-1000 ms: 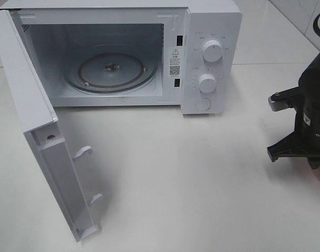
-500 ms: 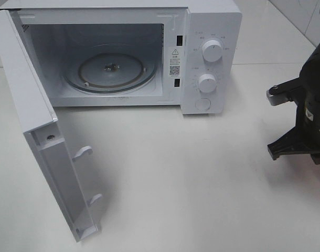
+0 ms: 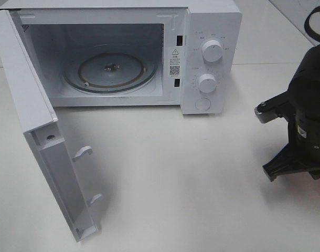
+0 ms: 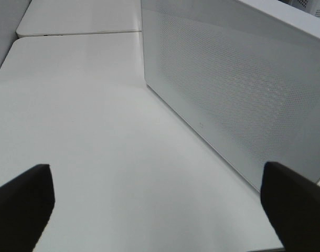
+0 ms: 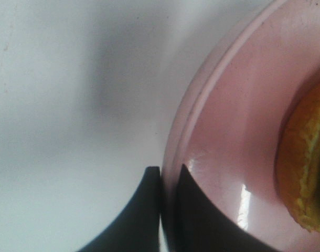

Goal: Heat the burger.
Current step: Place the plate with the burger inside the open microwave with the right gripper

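Microwave (image 3: pixel 210 58): we record its door (image 3: pixel 39 131) swung wide and its glass turntable (image 3: pixel 110 71) bare; the opening step is, in our judgement, done.
Burger (image 5: pixel 307 157): on a pink plate (image 5: pixel 238 131), well apart from the oven, out at the right side of the table (image 3: pixel 202 184); we cannot tell whether the plate is lifted.
Right gripper (image 5: pixel 168 173): clamped on the plate's rim.
Left gripper (image 4: pixel 155 178): spread wide, holding nothing, beside the door's outer face.
Outstanding, as we judge: plate onto turntable, door closed, dials (image 3: pixel 211 51) set.
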You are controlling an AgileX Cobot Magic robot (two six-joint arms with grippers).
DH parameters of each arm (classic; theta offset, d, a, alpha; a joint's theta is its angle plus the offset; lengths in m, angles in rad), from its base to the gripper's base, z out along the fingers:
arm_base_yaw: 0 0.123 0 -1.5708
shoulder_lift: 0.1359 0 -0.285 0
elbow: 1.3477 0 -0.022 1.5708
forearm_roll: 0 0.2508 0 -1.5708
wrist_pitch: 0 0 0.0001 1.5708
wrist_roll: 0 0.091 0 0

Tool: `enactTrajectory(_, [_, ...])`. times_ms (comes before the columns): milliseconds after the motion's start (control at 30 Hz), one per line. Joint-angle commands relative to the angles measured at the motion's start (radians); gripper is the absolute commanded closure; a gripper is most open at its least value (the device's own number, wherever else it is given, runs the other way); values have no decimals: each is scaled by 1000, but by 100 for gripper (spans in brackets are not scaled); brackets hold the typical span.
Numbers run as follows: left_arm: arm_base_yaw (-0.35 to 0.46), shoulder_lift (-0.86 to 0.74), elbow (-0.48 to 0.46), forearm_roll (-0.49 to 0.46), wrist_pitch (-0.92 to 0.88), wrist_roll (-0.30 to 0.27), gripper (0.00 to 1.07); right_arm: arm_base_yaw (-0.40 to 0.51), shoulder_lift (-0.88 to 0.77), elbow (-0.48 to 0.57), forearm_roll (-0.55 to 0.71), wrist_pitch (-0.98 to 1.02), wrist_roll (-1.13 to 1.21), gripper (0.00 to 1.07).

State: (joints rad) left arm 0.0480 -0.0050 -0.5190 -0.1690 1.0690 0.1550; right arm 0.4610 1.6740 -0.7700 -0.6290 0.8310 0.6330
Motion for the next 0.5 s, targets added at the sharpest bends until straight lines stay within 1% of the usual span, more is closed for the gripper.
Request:
enactTrajectory(33, [2, -17, 2, -6, 4, -5, 7, 41, -10, 30, -42, 43, 19, 107])
enactTrajectory(133, [2, -17, 2, -6, 4, -5, 7, 60, -10, 42, -42, 44, 22, 107])
enactTrajectory(267, [2, -17, 2, -6, 4, -5, 7, 109, -12, 61, -42, 52, 44, 107])
enactTrajectory(333, [2, -17, 2, -6, 4, -5, 7, 116, -15, 66, -42, 52, 45, 107])
enactTrajectory(500, [2, -17, 2, -6, 4, -5, 7, 172, -73, 92, -44, 82, 52, 107])
